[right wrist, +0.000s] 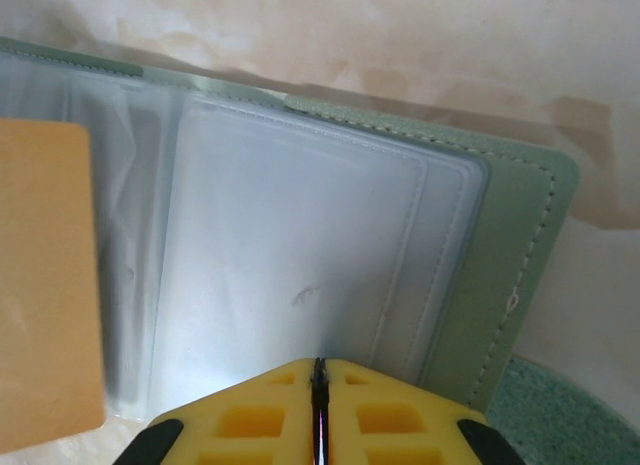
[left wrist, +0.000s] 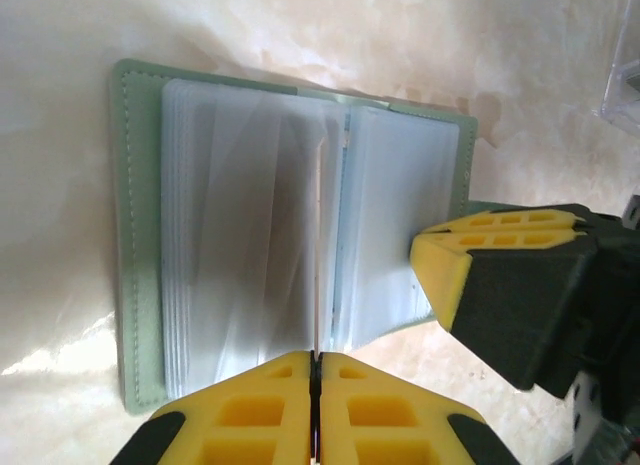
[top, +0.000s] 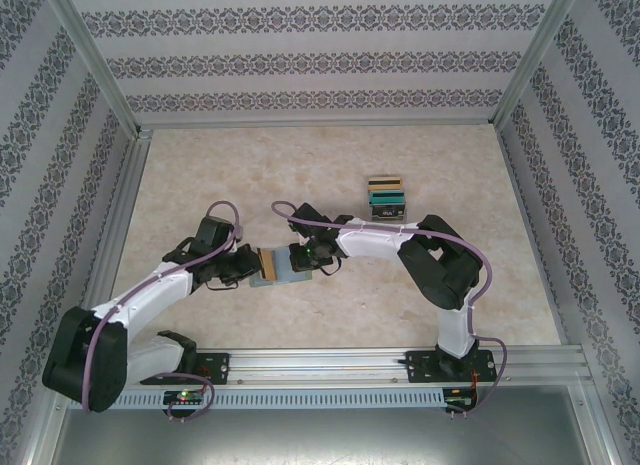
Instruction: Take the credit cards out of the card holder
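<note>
The grey-green card holder (top: 283, 273) lies open on the table between both grippers, its clear sleeve pages fanned out (left wrist: 140, 235) (right wrist: 510, 265). My left gripper (top: 256, 264) (left wrist: 316, 357) is shut on a yellow-gold credit card (right wrist: 45, 285). The left wrist view has that card edge-on as a thin pale line (left wrist: 321, 235) standing between the pages. My right gripper (top: 300, 261) (right wrist: 319, 363) is slightly open, with its fingers (left wrist: 455, 270) against the right-hand sleeve page. A stack of other credit cards (top: 386, 195), gold, teal and grey, lies further back on the right.
Patterned walls and aluminium frame rails (top: 120, 215) enclose the beige table (top: 250, 165). A clear plastic edge (left wrist: 622, 95) lies just beyond the holder. Both grippers come close together left of the table's middle.
</note>
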Action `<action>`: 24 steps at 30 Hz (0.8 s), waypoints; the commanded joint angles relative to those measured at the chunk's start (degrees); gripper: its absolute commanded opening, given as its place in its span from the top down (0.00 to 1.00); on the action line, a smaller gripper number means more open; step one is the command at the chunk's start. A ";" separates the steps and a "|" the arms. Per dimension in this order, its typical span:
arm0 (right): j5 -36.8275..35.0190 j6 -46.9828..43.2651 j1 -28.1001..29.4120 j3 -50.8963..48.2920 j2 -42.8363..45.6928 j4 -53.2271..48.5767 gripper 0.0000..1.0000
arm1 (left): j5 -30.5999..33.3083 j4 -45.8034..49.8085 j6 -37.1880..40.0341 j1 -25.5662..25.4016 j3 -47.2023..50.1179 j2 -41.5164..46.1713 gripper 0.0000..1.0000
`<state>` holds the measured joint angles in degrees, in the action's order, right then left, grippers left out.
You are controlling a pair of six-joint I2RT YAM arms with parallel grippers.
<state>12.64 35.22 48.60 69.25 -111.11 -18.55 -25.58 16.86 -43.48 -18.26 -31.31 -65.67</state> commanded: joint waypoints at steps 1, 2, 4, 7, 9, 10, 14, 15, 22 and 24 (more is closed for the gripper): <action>-0.34 -1.65 -0.59 0.39 2.53 -0.69 0.85 | 1.45 6.13 0.78 0.73 -2.87 3.01 0.91; -0.49 -1.58 -0.87 0.53 3.46 -0.92 0.85 | 1.66 6.90 0.92 0.69 -3.41 3.72 0.91; -0.52 -1.56 -1.27 0.70 5.34 -1.12 0.82 | 1.64 7.60 0.96 0.72 -4.19 4.66 0.91; 0.21 -1.12 -2.05 0.12 8.94 -0.69 0.76 | 0.16 7.12 0.64 0.73 -5.31 5.57 0.91; 1.61 -0.46 -2.65 -0.87 11.52 0.51 0.74 | -1.99 5.44 0.51 0.75 -5.92 5.64 0.93; 2.97 0.28 -3.14 -1.56 12.83 1.54 0.72 | -3.04 4.52 0.38 0.70 -6.40 5.63 0.95; 9.93 5.33 -5.88 -6.02 17.87 8.83 0.68 | -7.66 -2.22 -1.70 0.70 -6.92 5.22 1.00; 11.58 6.68 -6.64 -7.32 18.89 10.86 0.67 | -8.69 -4.04 -2.41 0.73 -6.97 4.92 1.00; 22.33 15.16 -10.81 -13.91 22.34 24.40 0.64 | -18.44 -19.95 -9.48 0.76 -7.45 0.44 1.00; 24.28 17.35 -11.55 -15.38 22.51 28.04 0.65 | -20.33 -22.76 -10.81 0.72 -7.63 -0.63 1.00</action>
<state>30.48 47.53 37.74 55.75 -89.97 0.91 -40.05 3.73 -50.35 -18.24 -37.04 -65.39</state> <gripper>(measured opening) 0.351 0.051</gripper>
